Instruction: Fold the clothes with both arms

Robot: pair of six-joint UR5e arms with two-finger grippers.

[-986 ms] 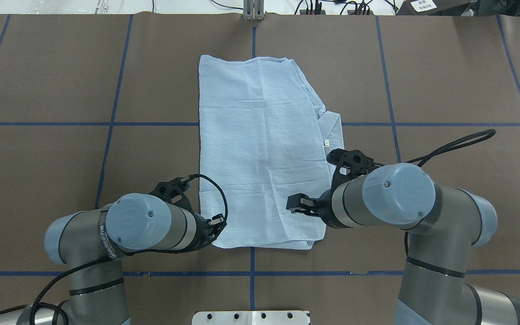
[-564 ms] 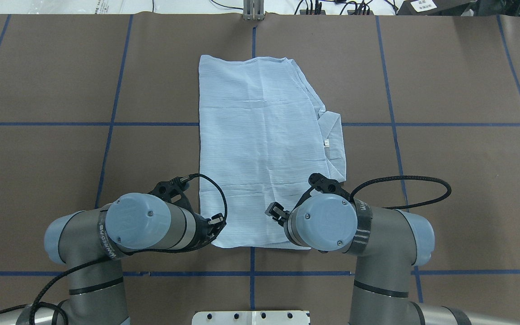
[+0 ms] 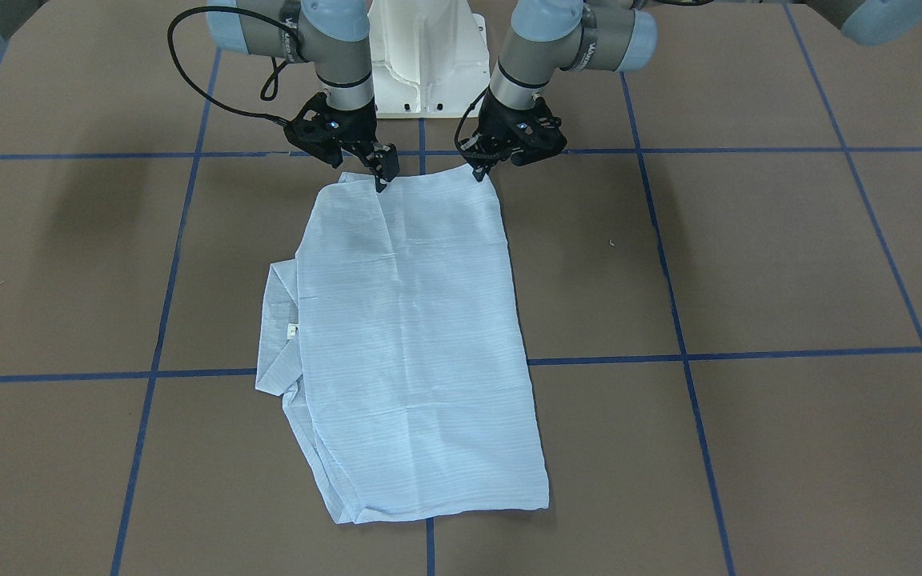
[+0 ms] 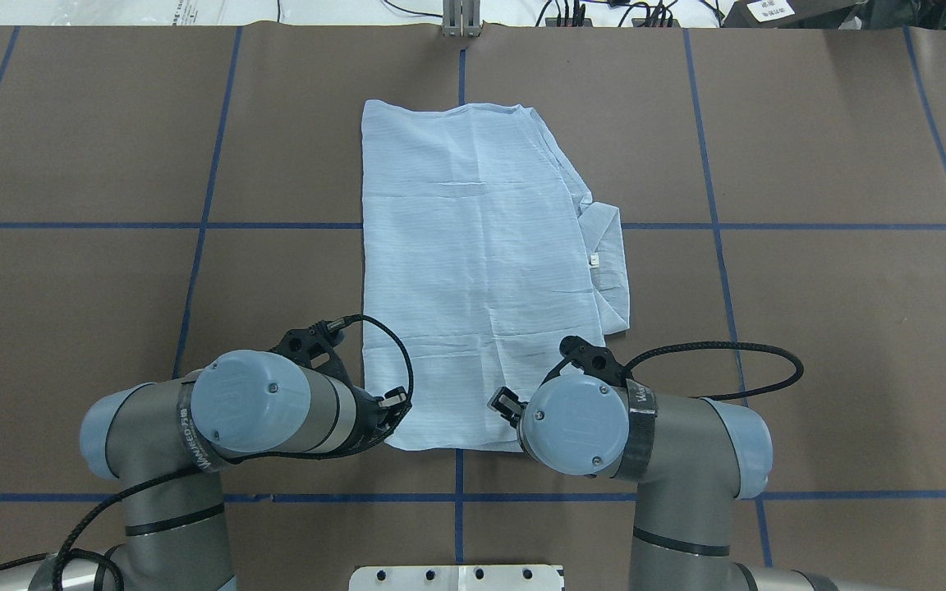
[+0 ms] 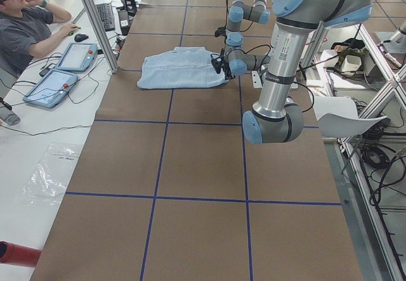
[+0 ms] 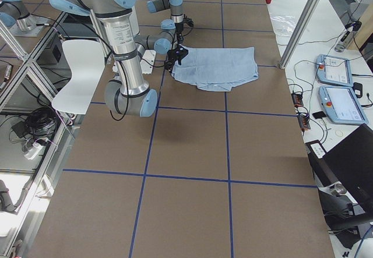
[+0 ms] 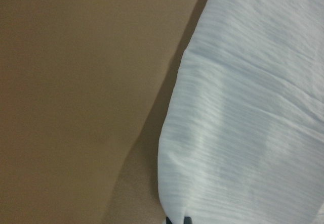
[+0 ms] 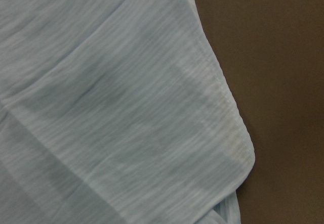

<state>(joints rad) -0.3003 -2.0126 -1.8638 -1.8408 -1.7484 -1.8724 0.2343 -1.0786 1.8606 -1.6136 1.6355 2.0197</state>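
The pale blue striped shirt point(image 4: 473, 263) lies folded into a long rectangle on the brown table, with the collar and a sleeve fold sticking out on its right side point(image 4: 608, 246). It also shows in the front view point(image 3: 405, 336). My left gripper point(image 4: 395, 408) is at the shirt's near left corner and looks shut on it point(image 3: 479, 172); the left wrist view shows the cloth point(image 7: 243, 133) running down to the fingertips. My right gripper point(image 4: 506, 404) hangs over the shirt's near edge toward its right corner point(image 3: 382, 178) and looks open. The right wrist view shows the hemmed corner point(image 8: 116, 107) and the table beside it.
Blue tape lines grid the brown table cover point(image 4: 112, 164). The white pedestal base point(image 3: 421, 56) stands just behind the shirt's near edge. An operator point(image 5: 28, 27) sits at a side desk with tablets point(image 5: 63, 71). A white chair point(image 6: 78, 74) stands beside the table.
My right arm has swung from the shirt's right edge in toward its near edge, bringing the gripper down low there. My left arm and the shirt have not moved.
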